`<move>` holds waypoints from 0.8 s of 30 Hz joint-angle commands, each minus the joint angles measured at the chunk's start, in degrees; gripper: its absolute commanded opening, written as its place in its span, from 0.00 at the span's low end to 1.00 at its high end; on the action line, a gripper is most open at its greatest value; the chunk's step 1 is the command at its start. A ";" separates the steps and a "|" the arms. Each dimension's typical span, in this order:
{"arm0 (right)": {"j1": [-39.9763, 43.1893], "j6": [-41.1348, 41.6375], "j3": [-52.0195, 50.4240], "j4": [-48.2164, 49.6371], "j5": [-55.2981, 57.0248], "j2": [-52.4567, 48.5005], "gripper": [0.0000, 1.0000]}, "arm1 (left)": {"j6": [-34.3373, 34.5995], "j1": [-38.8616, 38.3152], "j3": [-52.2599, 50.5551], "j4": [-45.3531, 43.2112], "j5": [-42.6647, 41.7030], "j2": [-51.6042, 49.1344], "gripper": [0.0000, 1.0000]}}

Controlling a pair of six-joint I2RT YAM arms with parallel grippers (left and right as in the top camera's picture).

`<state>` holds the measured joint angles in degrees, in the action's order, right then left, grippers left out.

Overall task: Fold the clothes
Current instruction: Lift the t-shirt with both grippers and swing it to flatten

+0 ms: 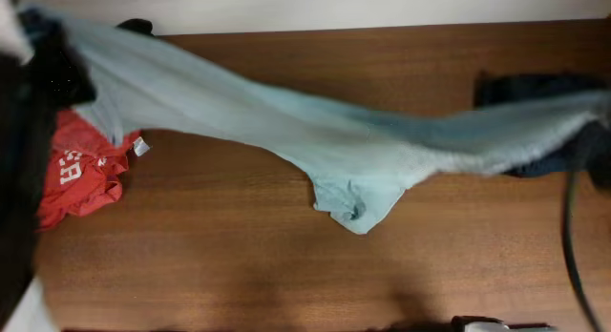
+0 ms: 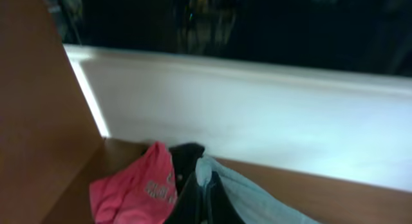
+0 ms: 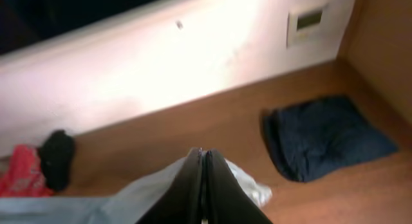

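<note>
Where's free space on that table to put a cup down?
Bare wood: the near half of the table, in front of the stretched pale blue T-shirt. Crowded: the red tee at left, the navy garment at right.

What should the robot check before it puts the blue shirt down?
1. Left pincer shut on the pale blue T-shirt: ok.
2. Right pincer shut on it: ok.
3. T-shirt spread flat: not ok, middle bunched and sagging.
4. Red tee clear: not ok, by the left end.
5. Navy garment clear: not ok, under the right end.
6. Bare table in the middle: ok.
</note>
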<state>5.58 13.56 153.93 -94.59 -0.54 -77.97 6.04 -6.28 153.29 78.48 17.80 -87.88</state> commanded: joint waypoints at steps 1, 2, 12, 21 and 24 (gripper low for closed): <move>0.22 0.46 0.55 0.07 -0.02 5.35 0.07 | -0.68 0.39 0.72 0.33 -2.40 5.29 0.01; 0.22 0.48 0.55 0.07 0.42 6.99 0.08 | -0.68 0.39 0.72 0.44 -3.04 6.58 0.01; 0.22 1.53 0.55 0.76 2.75 14.36 0.08 | -0.26 0.39 0.72 0.92 -5.42 14.27 0.01; 0.07 1.51 0.35 0.04 3.96 13.60 0.05 | -0.28 0.44 -2.67 1.18 -4.72 13.05 0.01; 0.07 1.51 0.33 -0.94 4.26 13.42 0.04 | -0.26 0.44 -3.89 1.36 -4.72 12.94 0.01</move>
<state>5.58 14.83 154.45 -95.13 2.13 -63.31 6.07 -6.28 150.61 79.88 13.28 -74.41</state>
